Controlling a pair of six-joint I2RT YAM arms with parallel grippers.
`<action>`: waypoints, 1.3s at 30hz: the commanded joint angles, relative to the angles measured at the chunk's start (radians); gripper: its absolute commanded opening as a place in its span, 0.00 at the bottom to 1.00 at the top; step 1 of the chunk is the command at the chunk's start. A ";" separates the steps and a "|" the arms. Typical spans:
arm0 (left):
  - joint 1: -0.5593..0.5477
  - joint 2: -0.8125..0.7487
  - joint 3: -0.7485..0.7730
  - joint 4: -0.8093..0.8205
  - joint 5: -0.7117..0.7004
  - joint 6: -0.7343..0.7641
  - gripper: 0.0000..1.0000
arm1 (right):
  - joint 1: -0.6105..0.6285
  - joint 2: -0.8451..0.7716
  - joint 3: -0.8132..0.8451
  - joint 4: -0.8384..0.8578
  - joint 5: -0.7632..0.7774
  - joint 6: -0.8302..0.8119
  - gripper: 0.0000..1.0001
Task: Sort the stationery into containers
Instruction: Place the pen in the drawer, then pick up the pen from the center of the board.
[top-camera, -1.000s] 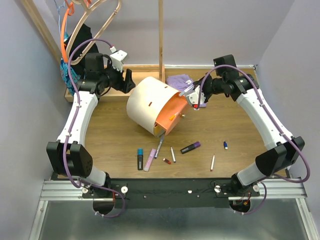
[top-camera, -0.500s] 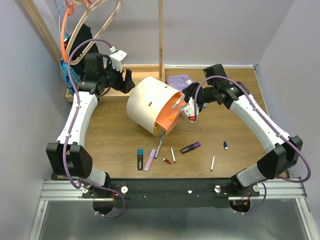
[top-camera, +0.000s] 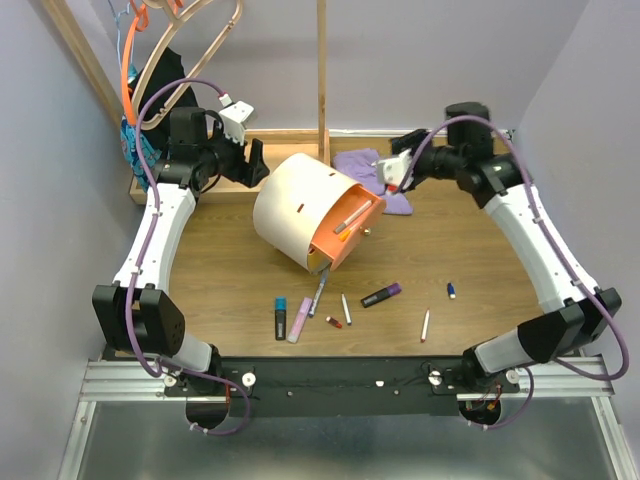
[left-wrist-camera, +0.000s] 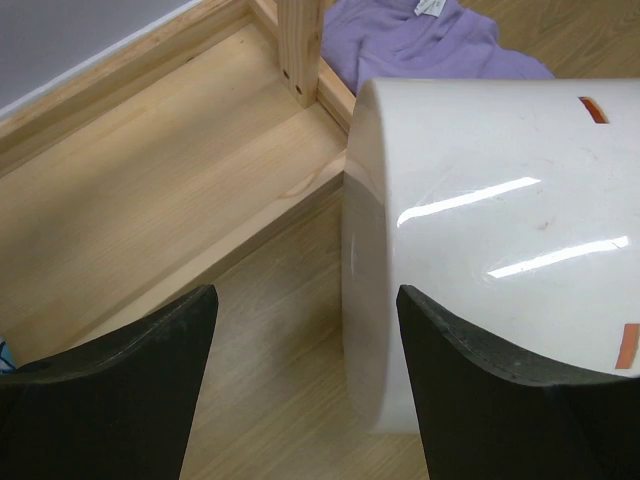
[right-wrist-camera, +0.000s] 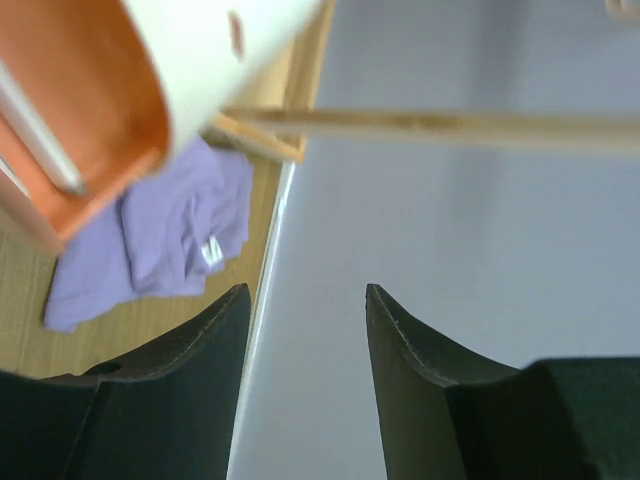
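Pen (top-camera: 352, 216), thin, white, in orange drawer (top-camera: 338, 242) pulled out of cream drum (top-camera: 295, 205) for filling; left gripper (left-wrist-camera: 305, 300), right gripper (right-wrist-camera: 305, 295) spread, empty.

- A robot lab test cell: plain walls (top-camera: 430, 60) box in a wooden table (top-camera: 225, 275).
- A metal rail (top-camera: 340, 383) along its near edge carries two arms (top-camera: 160, 230).

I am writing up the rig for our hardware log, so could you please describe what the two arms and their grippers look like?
The left arm and right arm have white, rounded link shells joined by chunky black joint housings. A thin purple cable loops loosely along each. The left gripper and right gripper each end in two broad, matt black fingers.
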 joint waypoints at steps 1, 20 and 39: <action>0.005 -0.027 0.013 0.007 -0.014 0.007 0.82 | -0.138 0.011 0.053 -0.167 -0.044 0.285 0.57; 0.005 -0.024 0.002 -0.029 -0.035 0.018 0.82 | -0.148 0.042 -0.488 -0.406 -0.247 -0.318 0.54; 0.005 0.001 -0.051 -0.046 -0.045 0.021 0.82 | 0.084 0.099 -0.694 -0.007 -0.075 -0.019 0.54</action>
